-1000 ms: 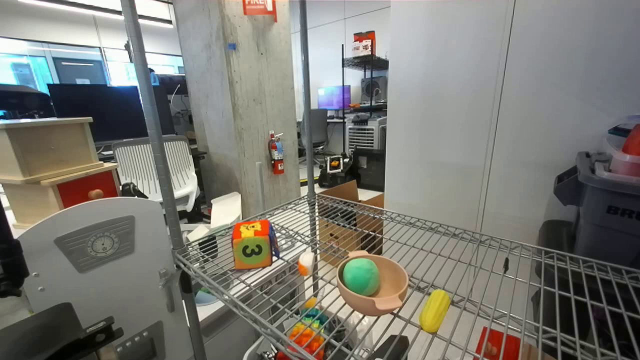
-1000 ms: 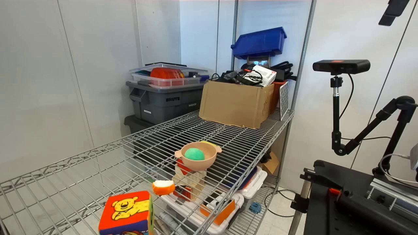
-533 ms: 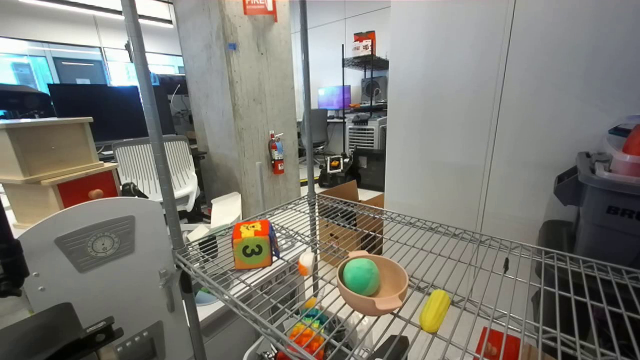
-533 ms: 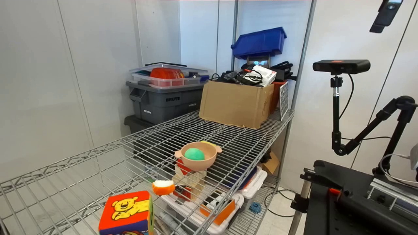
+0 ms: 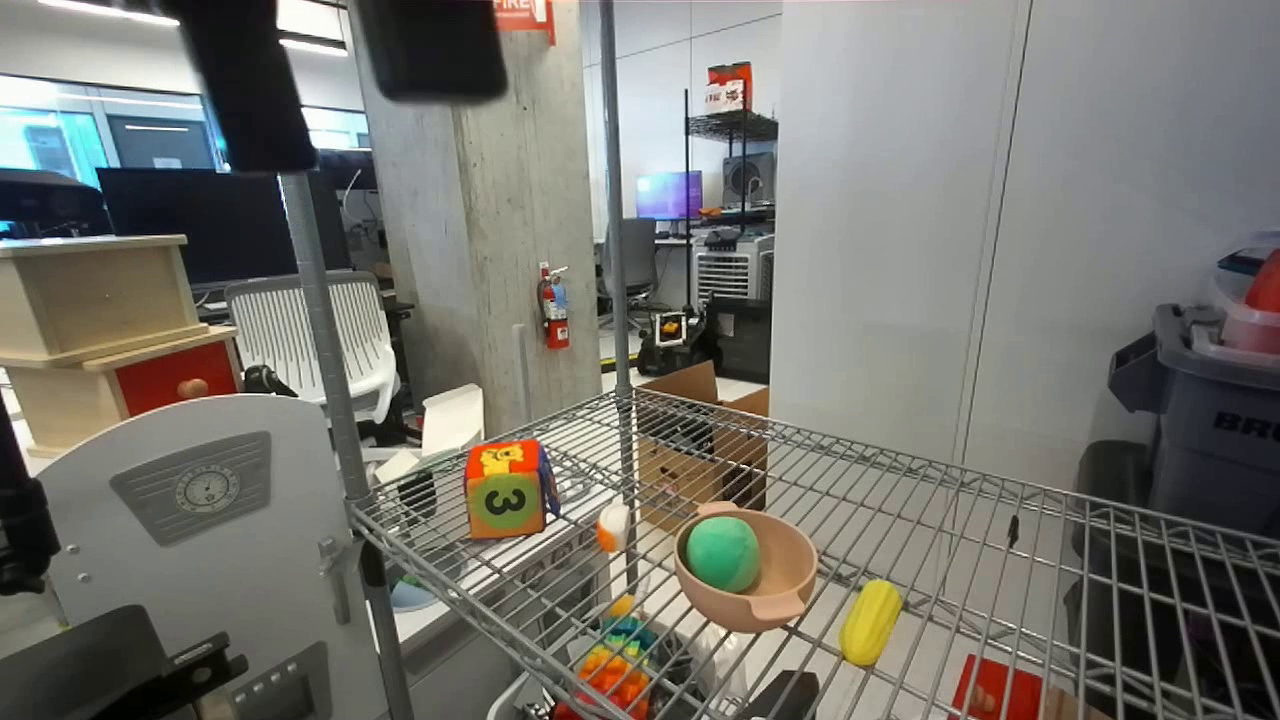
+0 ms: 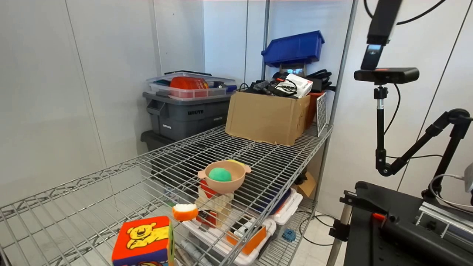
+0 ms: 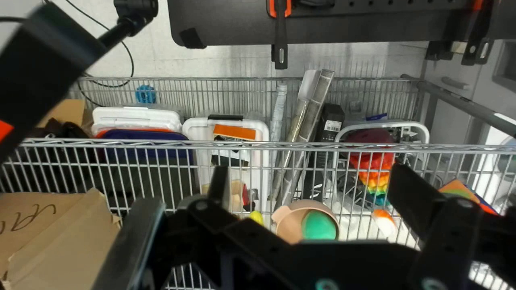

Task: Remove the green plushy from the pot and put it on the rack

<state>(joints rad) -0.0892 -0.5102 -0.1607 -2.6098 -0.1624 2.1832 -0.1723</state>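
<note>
The green plushy [image 5: 723, 554] is a ball-like toy resting in the tan pot [image 5: 783, 570]. The pot stands on the rack's wire shelf [image 5: 900, 460]. In an exterior view the plushy [image 6: 220, 174] shows inside the pot [image 6: 236, 181] too. In the wrist view the plushy [image 7: 319, 225] and pot [image 7: 288, 227] appear between the jaws, partly hidden by the gripper's body. My gripper [image 7: 310, 168] is open and empty. It hangs above the shelf, apart from the pot; in an exterior view the gripper [image 5: 365, 130] shows at the top left, blurred.
A yellow elongated item [image 5: 870, 622] lies beside the pot. An orange-and-white toy [image 6: 185, 212] and a picture cube [image 6: 142, 240] lie on the shelf. A cardboard box [image 6: 264, 116] stands at the shelf's far end. Upright poles [image 5: 615, 200] and a camera on a stand [image 6: 386, 75] rise nearby.
My gripper has come into an exterior view at the top left. In an exterior view it has moved down and left from the top right corner. The plushy and pot have not moved.
</note>
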